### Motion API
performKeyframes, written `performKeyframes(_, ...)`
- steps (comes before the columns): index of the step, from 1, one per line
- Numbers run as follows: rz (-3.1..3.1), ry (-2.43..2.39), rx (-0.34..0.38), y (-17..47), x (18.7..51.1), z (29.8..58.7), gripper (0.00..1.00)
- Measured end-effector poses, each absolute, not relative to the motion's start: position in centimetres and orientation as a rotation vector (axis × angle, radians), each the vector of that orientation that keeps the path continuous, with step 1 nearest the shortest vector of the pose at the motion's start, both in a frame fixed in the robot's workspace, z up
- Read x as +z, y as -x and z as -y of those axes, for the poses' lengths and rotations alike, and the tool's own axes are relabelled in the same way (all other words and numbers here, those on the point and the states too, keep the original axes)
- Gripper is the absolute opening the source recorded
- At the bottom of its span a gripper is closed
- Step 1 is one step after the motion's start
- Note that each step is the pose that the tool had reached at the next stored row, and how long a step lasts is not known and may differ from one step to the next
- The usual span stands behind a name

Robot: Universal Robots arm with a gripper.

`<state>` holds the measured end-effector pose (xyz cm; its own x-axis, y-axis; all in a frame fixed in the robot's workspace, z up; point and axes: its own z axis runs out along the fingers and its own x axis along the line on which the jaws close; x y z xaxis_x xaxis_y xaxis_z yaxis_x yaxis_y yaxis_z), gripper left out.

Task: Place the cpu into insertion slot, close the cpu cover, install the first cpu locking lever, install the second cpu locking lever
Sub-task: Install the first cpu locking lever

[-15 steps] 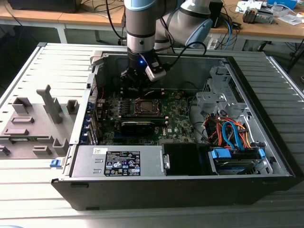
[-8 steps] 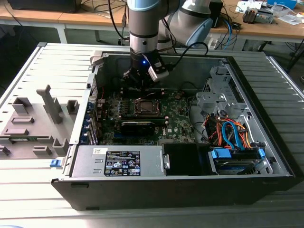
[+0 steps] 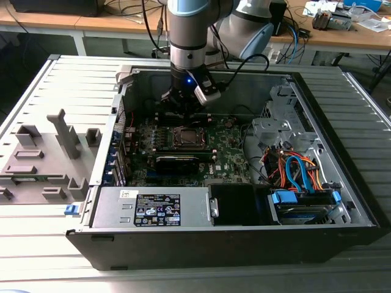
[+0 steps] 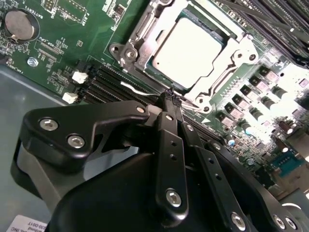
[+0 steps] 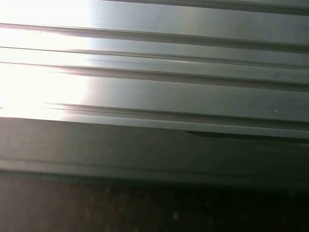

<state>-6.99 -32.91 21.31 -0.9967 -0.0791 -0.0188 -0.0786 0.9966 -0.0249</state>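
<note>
Ribbed grey metal makes up the worktop [image 3: 36, 256], on which an opened computer case [image 3: 232, 244] is laid flat. Wooden benches with cables and small parts are seen along the back of the room. Grey holders [image 3: 43, 165] are set on the worktop towards the exterior view's left, apart from the case. Inside the case, a green motherboard [image 3: 229, 155] is mounted, with a grey power supply [image 3: 153, 207] near the front wall and a bundle of orange and blue cables [image 3: 296, 168] towards the exterior view's right.

The arm [image 3: 195, 36] is lowered into the case from the back, and its tool [image 3: 183, 107] is held just behind the insertion slot [image 3: 186, 137].

In the second wrist view, the cpu [image 4: 188, 48] is seen seated flat in the insertion slot [image 4: 128, 50], its pale metal face showing. The cpu cover [image 4: 224, 63] is laid down around the cpu as a silvery frame. The tool [image 4: 171, 94] is seen with its black fingers [image 4: 169, 140] drawn narrowly together, their tips at the near edge of the socket frame, beside a thin wire lever [image 4: 133, 88]. Whether the lever is touched cannot be told. A coin battery [image 4: 19, 24] is seated on the board well away from the socket.

Ribbed metal strips [image 5: 154, 87] are shown in the first wrist view.
</note>
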Motion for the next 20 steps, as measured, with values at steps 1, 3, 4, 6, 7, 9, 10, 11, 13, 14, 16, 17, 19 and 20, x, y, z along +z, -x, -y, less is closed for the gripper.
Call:
performKeyframes(1,-3.119,0.129,-0.038,6.9,21.3,32.9,0.11)
performKeyframes(3,-3.118,0.137,-0.038,6.8,21.1,32.9,0.11)
performKeyframes(4,-3.118,0.141,-0.038,6.8,21.1,32.9,0.11)
performKeyframes(6,-3.118,0.148,-0.037,6.6,21.0,32.9,0.11)
performKeyframes(7,-3.118,0.15,-0.037,6.6,20.9,32.9,0.11)
performKeyframes(9,-3.118,0.151,-0.038,6.6,20.9,32.9,0.11)
performKeyframes(10,-3.118,0.151,-0.038,6.6,20.9,32.9,0.11)
performKeyframes(11,-3.118,0.152,-0.038,6.6,20.8,32.9,0.11)
performKeyframes(13,-3.118,0.154,-0.037,6.5,20.8,32.9,0.11)
performKeyframes(14,-3.118,0.155,-0.037,6.4,20.7,32.9,0.11)
performKeyframes(16,-3.117,0.157,-0.038,6.2,20.7,32.9,0.11)
performKeyframes(17,-3.117,0.16,-0.038,5.9,20.6,32.9,0.11)
performKeyframes(19,-3.117,0.163,-0.038,5.6,20.6,32.9,0.11)
performKeyframes(20,-3.117,0.165,-0.038,5.5,20.5,32.9,0.11)
